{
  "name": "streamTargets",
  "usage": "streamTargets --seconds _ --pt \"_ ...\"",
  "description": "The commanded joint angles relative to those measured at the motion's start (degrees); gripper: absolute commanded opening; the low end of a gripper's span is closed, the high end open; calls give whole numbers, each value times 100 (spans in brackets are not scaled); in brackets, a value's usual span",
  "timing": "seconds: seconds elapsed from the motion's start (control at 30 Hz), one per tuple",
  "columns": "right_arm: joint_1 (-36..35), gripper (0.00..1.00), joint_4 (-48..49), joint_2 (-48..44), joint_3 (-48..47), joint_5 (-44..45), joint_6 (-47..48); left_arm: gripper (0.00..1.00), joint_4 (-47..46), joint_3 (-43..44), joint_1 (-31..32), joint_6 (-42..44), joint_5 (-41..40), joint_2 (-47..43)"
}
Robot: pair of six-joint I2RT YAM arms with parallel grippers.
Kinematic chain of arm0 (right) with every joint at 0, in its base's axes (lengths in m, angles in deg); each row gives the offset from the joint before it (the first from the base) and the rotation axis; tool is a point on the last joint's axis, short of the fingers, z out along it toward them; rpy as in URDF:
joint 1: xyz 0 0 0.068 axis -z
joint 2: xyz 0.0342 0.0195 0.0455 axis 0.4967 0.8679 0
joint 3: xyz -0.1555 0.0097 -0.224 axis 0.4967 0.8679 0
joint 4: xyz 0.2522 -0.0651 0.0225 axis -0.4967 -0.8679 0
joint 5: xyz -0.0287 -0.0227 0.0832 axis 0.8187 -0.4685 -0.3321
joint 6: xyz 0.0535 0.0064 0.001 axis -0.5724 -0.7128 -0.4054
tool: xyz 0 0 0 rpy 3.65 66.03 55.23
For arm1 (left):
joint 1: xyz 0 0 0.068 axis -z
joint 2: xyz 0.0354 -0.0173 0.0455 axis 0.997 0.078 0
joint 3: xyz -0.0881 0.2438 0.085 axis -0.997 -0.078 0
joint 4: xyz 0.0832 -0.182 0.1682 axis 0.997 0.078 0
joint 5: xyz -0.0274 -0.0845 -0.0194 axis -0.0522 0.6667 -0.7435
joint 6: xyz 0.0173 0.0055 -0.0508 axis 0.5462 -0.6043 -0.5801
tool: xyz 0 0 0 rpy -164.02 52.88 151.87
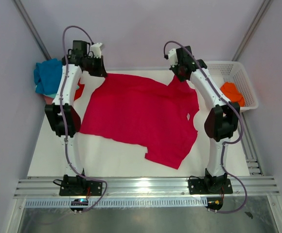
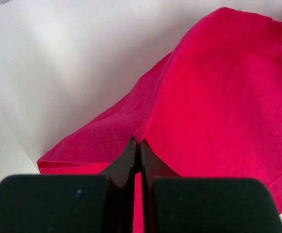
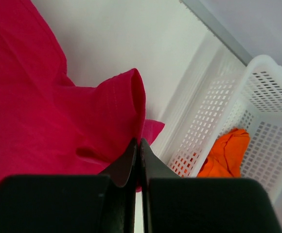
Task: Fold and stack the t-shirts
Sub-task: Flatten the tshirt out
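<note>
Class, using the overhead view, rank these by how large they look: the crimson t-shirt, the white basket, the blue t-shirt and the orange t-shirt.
1. crimson t-shirt
2. white basket
3. blue t-shirt, partly hidden by the left arm
4. orange t-shirt

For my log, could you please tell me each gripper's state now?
Left gripper: shut on the crimson shirt.
Right gripper: shut on the crimson shirt.

Left gripper and right gripper meet the crimson t-shirt's far edge.
</note>
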Motion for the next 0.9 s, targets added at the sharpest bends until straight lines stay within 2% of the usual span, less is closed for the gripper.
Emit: streamTargets --seconds 0.0,0.2,0.37,0.47,0.57,0.63,0.73,0.87 --pt "-23 3 -461 -510 -41 -224 -129 0 282 244 -211 5 284 -436" --pt "-23 3 -988 -738 -49 -557 -94 0 238 183 -704 -671 723 -410" --pt "-23 3 -1183 -958 -23 -682 -172 0 518 6 -792 -435 829 -357" --pt "-23 3 -990 -1160 -23 -340 -226 0 643 51 -801 -109 269 -470" --pt "-23 3 -525 -1371 -76 -5 -226 0 -102 -291 -792 -39 -198 -795" --pt "-23 3 -330 -1415 -251 162 -234 0 -489 -441 -792 39 -348 -1024" --pt "-23 3 -146 -1538 -392 391 -479 0 -448 -257 -792 40 -410 -1104" --pt "-23 3 415 -2011 -25 550 -691 0 -596 -458 -792 49 -384 -1542"
